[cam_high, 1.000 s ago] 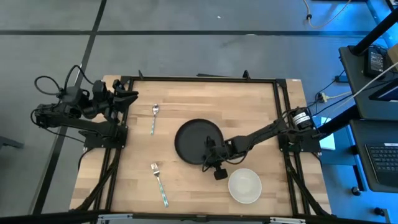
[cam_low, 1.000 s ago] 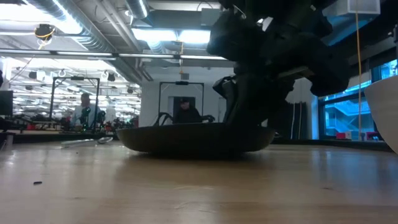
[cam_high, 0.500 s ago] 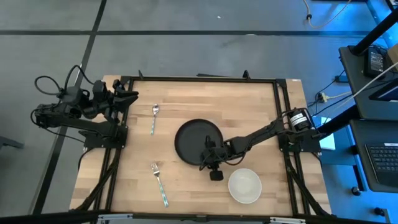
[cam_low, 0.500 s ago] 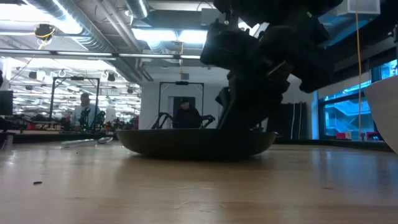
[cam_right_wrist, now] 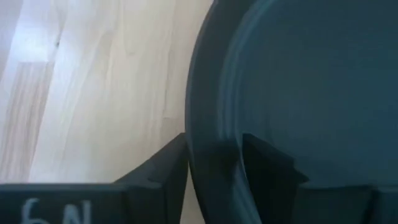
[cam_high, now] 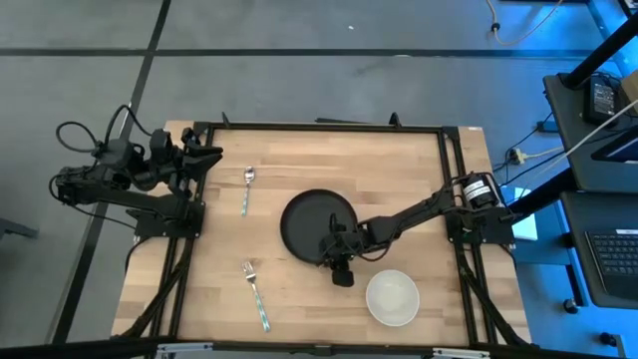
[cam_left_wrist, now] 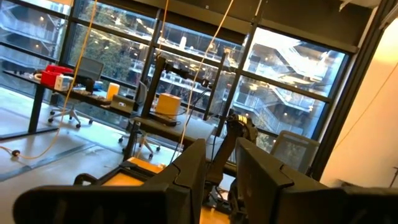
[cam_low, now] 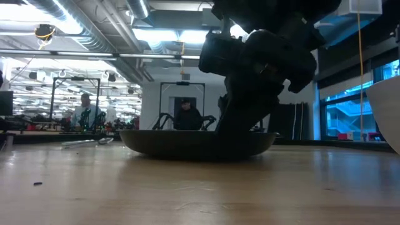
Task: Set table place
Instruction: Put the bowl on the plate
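we see the setting only begun. the black plate [cam_high: 317, 227] lies near the middle of the table [cam_high: 399, 160], and our right gripper [cam_high: 337, 251] is down at its rim on the side nearest the white bowl [cam_high: 392, 297]. in the right wrist view the two fingers [cam_right_wrist: 163, 163] straddle the rim, one outside on the wood and one over the plate's inner face, and are opening, so we judge the plate not gripped. the bowl stands apart by the near right corner. the spoon [cam_high: 247, 187] and the fork [cam_high: 255, 293] lie apart on the left half, untouched. our left gripper [cam_high: 204, 155] waits off the far left corner, fingers slightly apart and empty. bowl, fork and spoon are left to place. there is open wood around the plate, though the bowl is near the right arm's wrist and the black frame borders every edge.
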Tool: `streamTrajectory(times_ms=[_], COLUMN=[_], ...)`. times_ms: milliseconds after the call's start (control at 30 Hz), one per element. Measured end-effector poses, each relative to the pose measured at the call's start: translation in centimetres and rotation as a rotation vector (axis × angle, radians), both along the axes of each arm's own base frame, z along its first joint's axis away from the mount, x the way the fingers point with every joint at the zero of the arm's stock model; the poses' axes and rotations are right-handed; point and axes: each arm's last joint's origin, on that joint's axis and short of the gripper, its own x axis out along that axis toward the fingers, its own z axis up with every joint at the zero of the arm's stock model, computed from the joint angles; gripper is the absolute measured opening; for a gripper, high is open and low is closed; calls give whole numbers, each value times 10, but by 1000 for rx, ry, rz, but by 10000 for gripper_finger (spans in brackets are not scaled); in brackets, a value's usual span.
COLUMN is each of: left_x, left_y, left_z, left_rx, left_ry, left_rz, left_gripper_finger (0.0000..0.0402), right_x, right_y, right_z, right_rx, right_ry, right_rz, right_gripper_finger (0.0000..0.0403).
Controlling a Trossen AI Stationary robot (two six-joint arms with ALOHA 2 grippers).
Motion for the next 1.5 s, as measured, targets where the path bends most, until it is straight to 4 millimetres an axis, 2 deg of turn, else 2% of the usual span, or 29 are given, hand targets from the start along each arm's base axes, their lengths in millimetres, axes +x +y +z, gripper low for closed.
streamTrajectory(times_ms=[167,333,533,667,833,1000,1300,1500], left_x=[0,0,0,0,0,0,0,0], left_y=[0,0,0,0,0,-1,-1,-1], left_z=[0,0,0,0,0,0,0,0], left_rx=[0,0,-4,-3,-1,-2,-120,-118], left_ry=[0,0,0,-1,-1,-1,-28,-28], left_rz=[0,0,-1,-8,-18,-20,-63,-75], left_gripper_finger=[82,82,82,82,82,82,82,82], right_x=[12,27,32,22,0,-17,-36,-47], right_y=[5,11,13,10,10,17,34,49], right_z=[18,46,88,112,137,155,173,166], right_rx=[101,151,110,84,40,2,-42,-74], right_ry=[-37,-55,75,258,500,620,707,750], right_rz=[2,42,45,0,-61,-68,-47,-28], right_gripper_finger=[156,156,156,156,156,156,156,156])
